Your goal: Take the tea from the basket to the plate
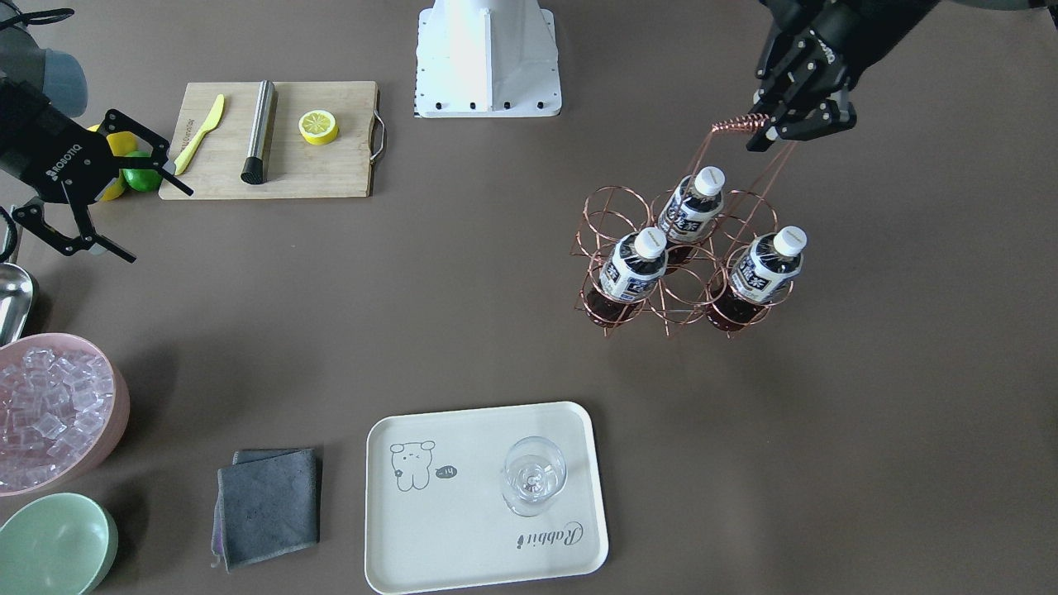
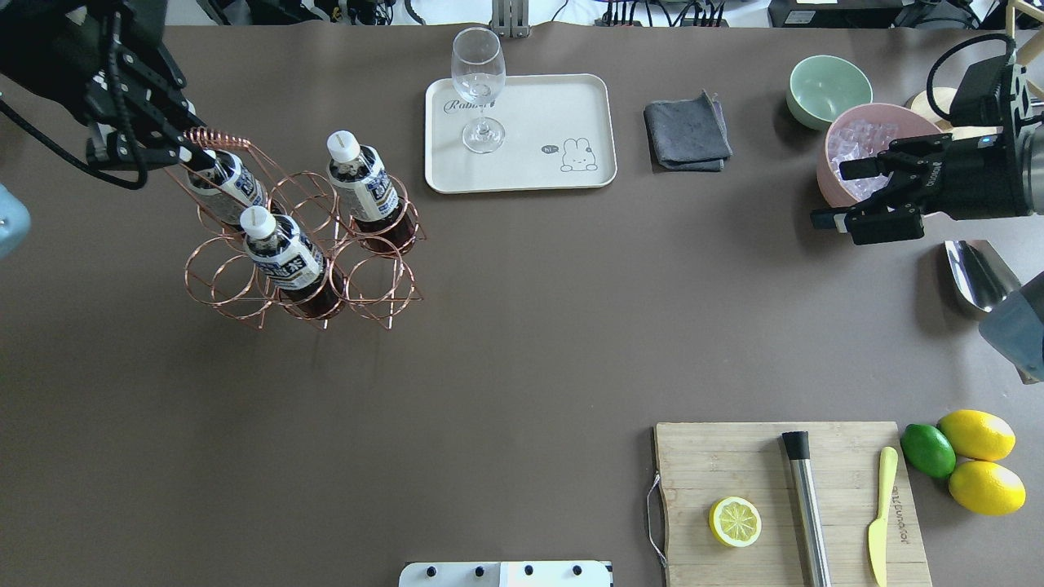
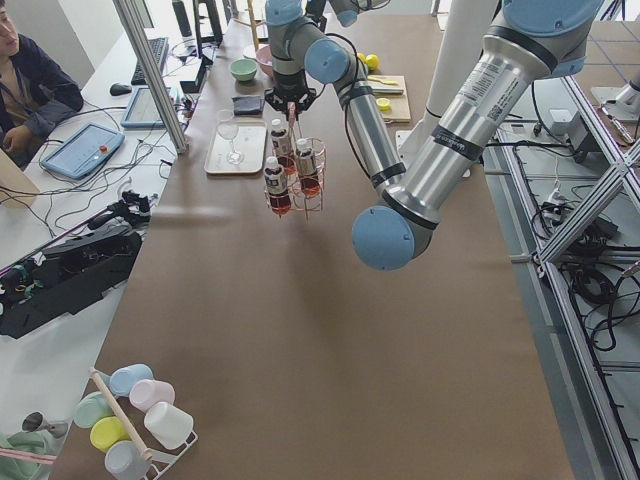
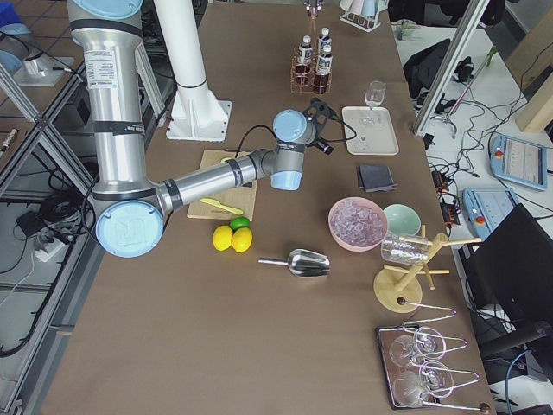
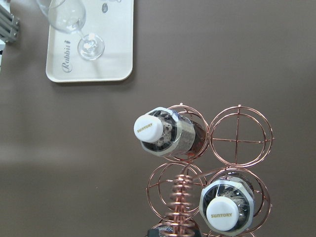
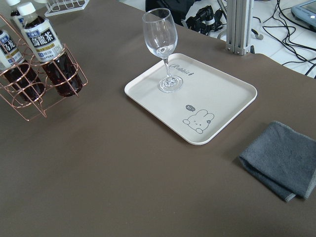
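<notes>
Three tea bottles with white caps stand in a copper wire basket held above the table; they also show in the overhead view. My left gripper is shut on the basket's coiled handle, above the bottles. The cream plate lies apart from the basket and carries a clear wine glass. My right gripper is open and empty, far from the basket, beside the ice bowl.
A pink bowl of ice, a pale green bowl and a grey cloth lie beyond the plate. A metal scoop lies by the right arm. A wooden cutting board holds a lemon half, muddler and knife.
</notes>
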